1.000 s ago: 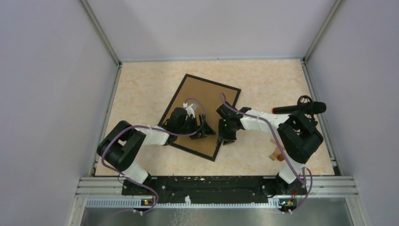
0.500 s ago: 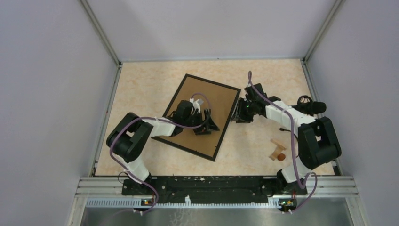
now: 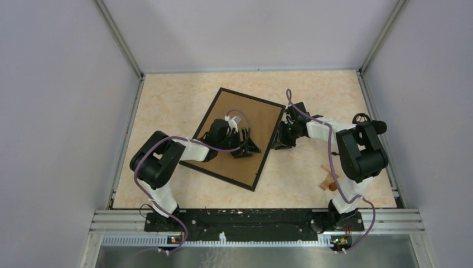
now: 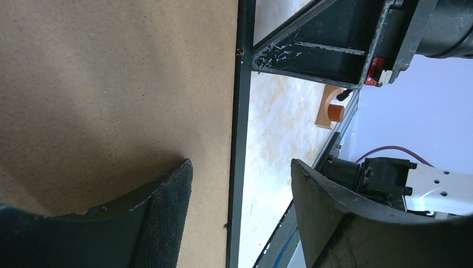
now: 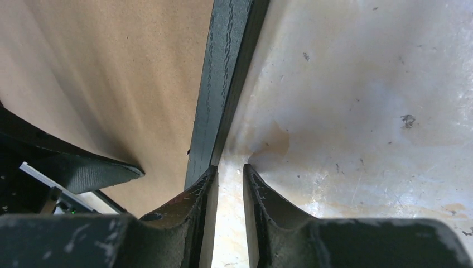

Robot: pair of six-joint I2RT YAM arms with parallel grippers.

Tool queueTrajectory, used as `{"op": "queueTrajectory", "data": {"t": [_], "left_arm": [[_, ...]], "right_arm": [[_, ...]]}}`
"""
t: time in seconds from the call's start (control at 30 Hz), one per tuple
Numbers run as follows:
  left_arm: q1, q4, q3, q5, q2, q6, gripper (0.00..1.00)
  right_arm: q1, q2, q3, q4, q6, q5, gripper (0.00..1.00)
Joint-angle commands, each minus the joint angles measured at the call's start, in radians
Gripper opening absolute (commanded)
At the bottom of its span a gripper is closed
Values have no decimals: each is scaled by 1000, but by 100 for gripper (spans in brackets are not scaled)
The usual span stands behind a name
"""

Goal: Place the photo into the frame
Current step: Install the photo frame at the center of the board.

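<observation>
- The left gripper (image 4: pixel 241 167) stands wide open and holds nothing. Both fingers hang over the brown back of the frame (image 4: pixel 111 84), short of the black edge.
- The right gripper (image 5: pixel 230 167) is almost closed, with only a thin slit of bare table showing between its fingers and nothing in it. Its inner finger sits right against the outside of the same black edge.
- The frame lies flat mid-table, askew, its long axis running near to far with the far end leaning right. Both grippers are at its right long side, the left reaching from over the back, the right from outside.
- The coming move seems to turn on that edge, and the right gripper looks best placed to get under it.
- The frame shows a plain brown board inside a thin black border, seemingly face down. No photo is visible in any view.
</observation>
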Motion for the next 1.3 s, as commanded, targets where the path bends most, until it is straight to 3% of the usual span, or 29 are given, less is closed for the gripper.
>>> {"op": "queueTrajectory", "data": {"t": [0.0,0.23,0.53,0.93,1.27], "left_arm": [[3,-51,-48,-63,41,27,71],[3,-48,-55,-57,42,29,71],[3,-45,-55,-50,55,30,71],[3,-75,-41,-61,51,40,71],[4,-92,-46,-60,59,51,71]], "right_arm": [[-9,43,37,84,-9,-41,24],[-32,-28,1,97,2,-53,28],[-29,52,18,110,0,-93,29],[4,115,54,-15,-9,96,27],[70,301,159,-124,108,313,26]]}}
